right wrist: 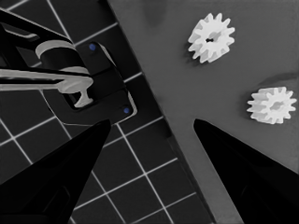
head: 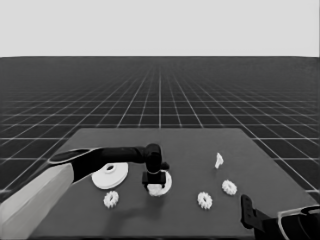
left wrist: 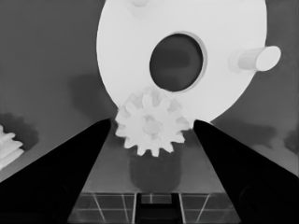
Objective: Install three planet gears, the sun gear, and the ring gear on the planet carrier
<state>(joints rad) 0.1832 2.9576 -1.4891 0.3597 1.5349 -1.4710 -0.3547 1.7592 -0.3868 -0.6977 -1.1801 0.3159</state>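
Parked right gripper point(head: 246, 212) is spread, empty. 1 gear point(left wrist: 152, 125) is seated on the smaller round part point(left wrist: 140, 51) beneath the released left gripper point(head: 152, 181); 3 gears and larger round part point(head: 110, 175) remain uninstalled.

Smaller round part point(head: 165, 181): flat white disc with a wide centre hole and short pegs, lying flat near the table's middle. One toothed gear point(left wrist: 150, 127) seated on a peg at its 6 o'clock rim, flat, teeth overhanging the edge. Larger round part point(head: 110, 175): thick, raised middle, lying flat at 9 o'clock of the smaller. Three more gears flat on the table: one point(head: 111, 199) at 6 o'clock of the larger part, two point(head: 204, 200) point(head: 229, 187) at 4 o'clock of the smaller.
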